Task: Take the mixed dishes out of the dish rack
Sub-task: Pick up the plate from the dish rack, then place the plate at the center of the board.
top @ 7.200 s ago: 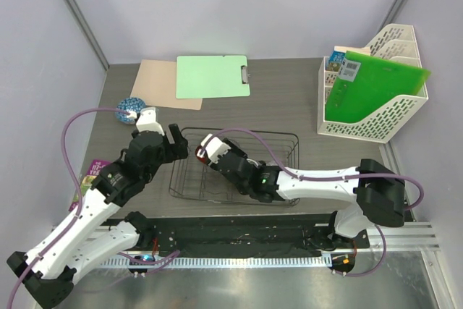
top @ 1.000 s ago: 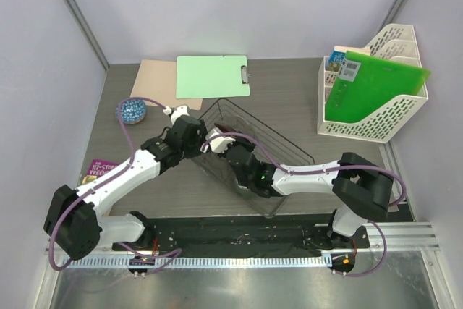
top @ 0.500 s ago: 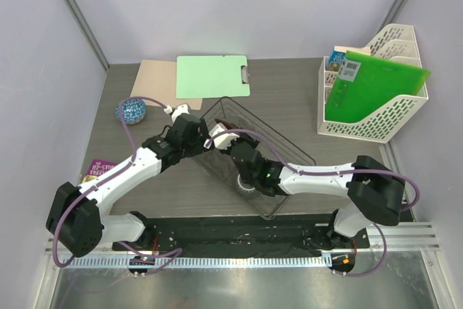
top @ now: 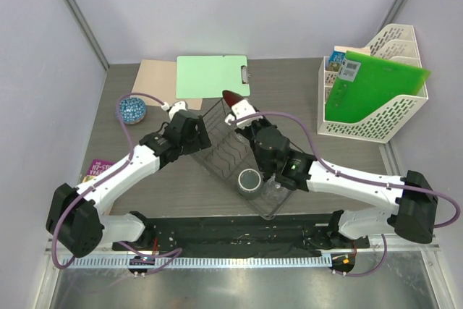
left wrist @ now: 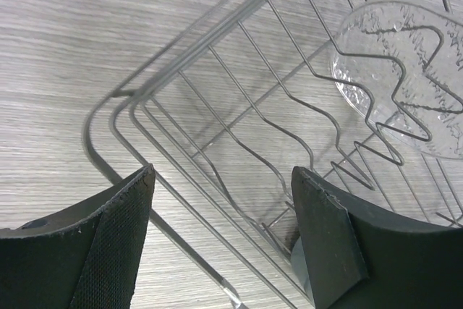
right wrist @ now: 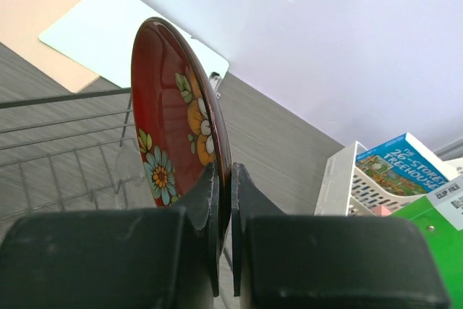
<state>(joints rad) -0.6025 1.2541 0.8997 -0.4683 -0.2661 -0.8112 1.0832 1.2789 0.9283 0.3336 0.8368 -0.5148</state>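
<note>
Right wrist: my right jaws clench the plate (right wrist: 170, 135) edgewise, so it clears the rack (top: 228, 153); left jaws gape at its corner.

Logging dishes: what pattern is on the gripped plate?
Dark red plate with flowers; best in right wrist view.

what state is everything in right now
red floral plate, on edge, clamped in the right gripper, above the dish rack
right gripper, shut on the plate
left gripper, open, at the rack's corner
grey mug, upside down in the rack
clear glass bowl, in the rack
blue patterned bowl, on the table, outside the rack
</note>
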